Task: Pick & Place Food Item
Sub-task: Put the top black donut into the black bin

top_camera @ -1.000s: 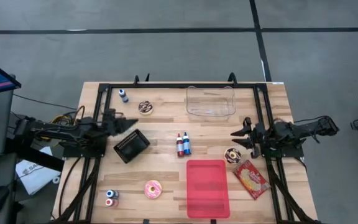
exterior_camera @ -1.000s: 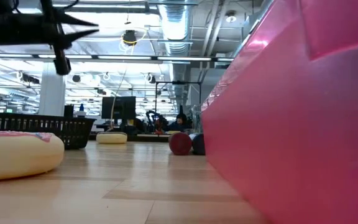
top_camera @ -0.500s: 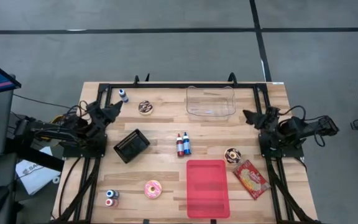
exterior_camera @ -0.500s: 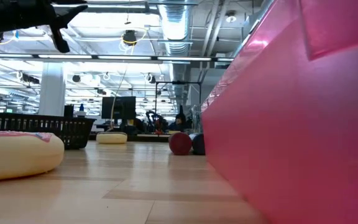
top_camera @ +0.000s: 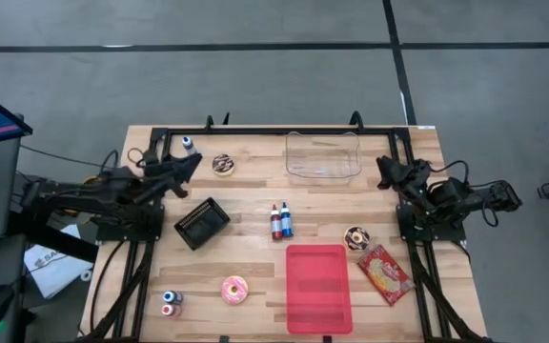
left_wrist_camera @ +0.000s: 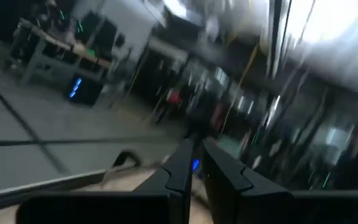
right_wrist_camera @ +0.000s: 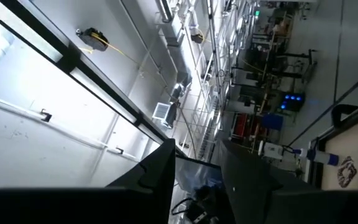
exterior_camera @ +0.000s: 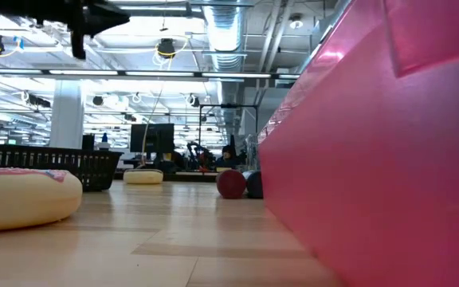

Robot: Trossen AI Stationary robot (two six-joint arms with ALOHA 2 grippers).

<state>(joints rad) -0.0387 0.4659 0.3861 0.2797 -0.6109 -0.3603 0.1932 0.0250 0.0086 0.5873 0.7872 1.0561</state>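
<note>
I worked in a large robotics lab or industrial test hall. Exposed silver ductwork (exterior_camera: 228, 36) and strip lights ran across the high ceiling, a dark monitor (exterior_camera: 151, 138) and cluttered workstations stood far behind my wooden tabletop (top_camera: 255, 195), and the bare grey concrete floor (top_camera: 255, 86) carried dark marking lines.

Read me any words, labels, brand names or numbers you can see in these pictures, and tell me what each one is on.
None can be read.
Red snack packet: printed front, too small.
Small red and blue bottles: labels too small.
White paper on the floor beside the wooden table: dark print, cut off, unreadable.
</note>
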